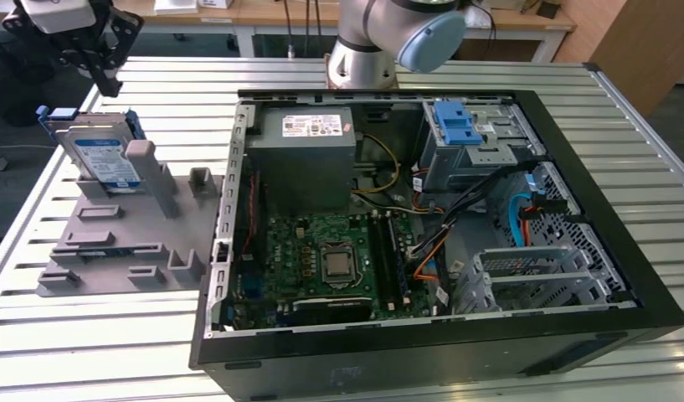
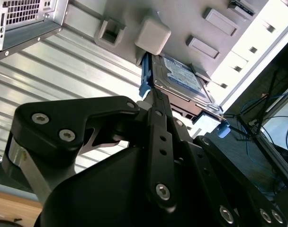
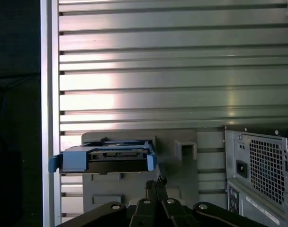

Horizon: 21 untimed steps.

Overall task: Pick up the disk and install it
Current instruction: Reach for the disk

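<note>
Currently my pincer hangs above the disk, apart from it, its fingers pressed together and holding nothing. The disk stands on edge in a grey holder on the table, at the exterior view's left of the open computer case. In the first wrist view the disk's upper edge, with its blue rails, sits off line from my pincer. Judgement: the step in hand is the approach. Done well, it wants the pincer centred over that edge, square to the flat faces and spread before any descent, since a skewed grip could jam the disk in its slot.
</note>
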Motion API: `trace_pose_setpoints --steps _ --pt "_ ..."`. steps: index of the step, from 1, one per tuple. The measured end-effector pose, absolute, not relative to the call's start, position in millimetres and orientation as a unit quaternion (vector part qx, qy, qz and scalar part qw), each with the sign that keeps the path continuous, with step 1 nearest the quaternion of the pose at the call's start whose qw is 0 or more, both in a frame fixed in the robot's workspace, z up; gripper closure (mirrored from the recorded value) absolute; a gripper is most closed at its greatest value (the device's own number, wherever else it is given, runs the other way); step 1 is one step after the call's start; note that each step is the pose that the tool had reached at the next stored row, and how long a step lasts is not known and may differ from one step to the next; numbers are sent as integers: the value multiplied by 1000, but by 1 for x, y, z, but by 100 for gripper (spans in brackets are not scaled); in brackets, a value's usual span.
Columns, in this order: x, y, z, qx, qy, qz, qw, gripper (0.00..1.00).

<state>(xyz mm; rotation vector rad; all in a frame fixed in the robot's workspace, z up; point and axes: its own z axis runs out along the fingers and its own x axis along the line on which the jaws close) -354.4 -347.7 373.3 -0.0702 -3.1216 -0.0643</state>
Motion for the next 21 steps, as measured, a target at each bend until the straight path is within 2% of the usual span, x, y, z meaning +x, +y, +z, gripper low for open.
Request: trace_pose_setpoints --steps 21 --pt "-380 -348 370 -22 -999 -21 9 89"
